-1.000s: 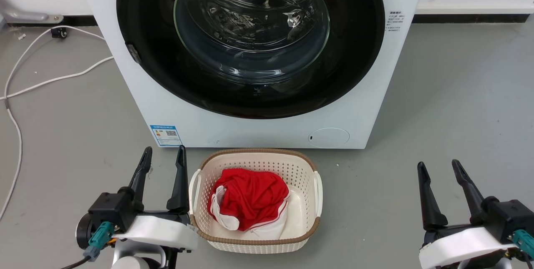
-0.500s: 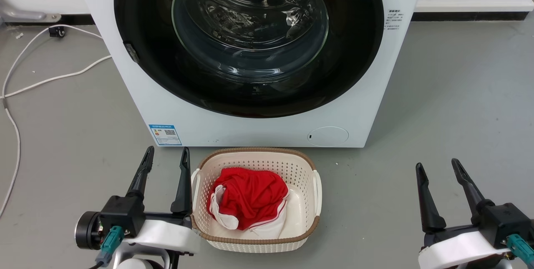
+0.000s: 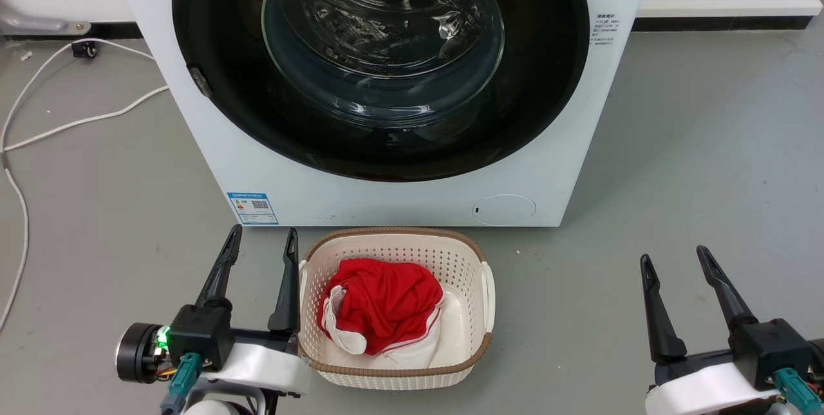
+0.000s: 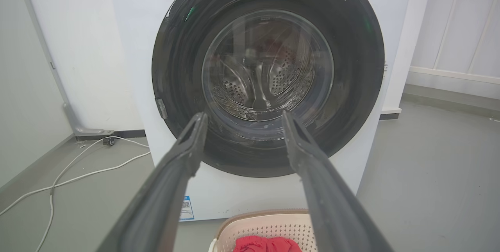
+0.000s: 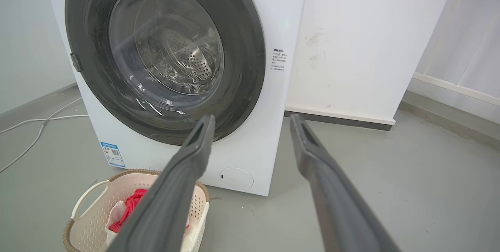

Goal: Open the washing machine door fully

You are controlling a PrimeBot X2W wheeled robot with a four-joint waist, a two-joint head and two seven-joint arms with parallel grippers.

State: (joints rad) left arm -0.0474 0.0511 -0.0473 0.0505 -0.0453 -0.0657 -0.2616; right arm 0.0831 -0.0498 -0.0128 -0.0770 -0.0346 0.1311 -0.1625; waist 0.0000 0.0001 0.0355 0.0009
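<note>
The washing machine door (image 3: 380, 61) is a big round glossy black ring with a bulging glass window, lying flat against the white machine front (image 3: 212, 145). It appears shut in the left wrist view (image 4: 267, 74) and the right wrist view (image 5: 164, 54). A small latch tab (image 3: 201, 82) sits on the door's left rim. My left gripper (image 3: 264, 231) hovers open low at the lower left, just beside the basket. Open too, my right gripper (image 3: 673, 255) stays at the lower right, well away from the machine. Neither holds anything.
A cream laundry basket (image 3: 396, 370) with a red and white garment (image 3: 383, 302) stands on the grey floor directly before the machine. White cables (image 3: 77, 122) trail over the floor at the left. Open floor lies to the right of the machine.
The left gripper has crept slightly to the right and forward, nearer the basket's left edge. The head view has shifted a little. The door looks unchanged, and the right gripper has turned slightly.
</note>
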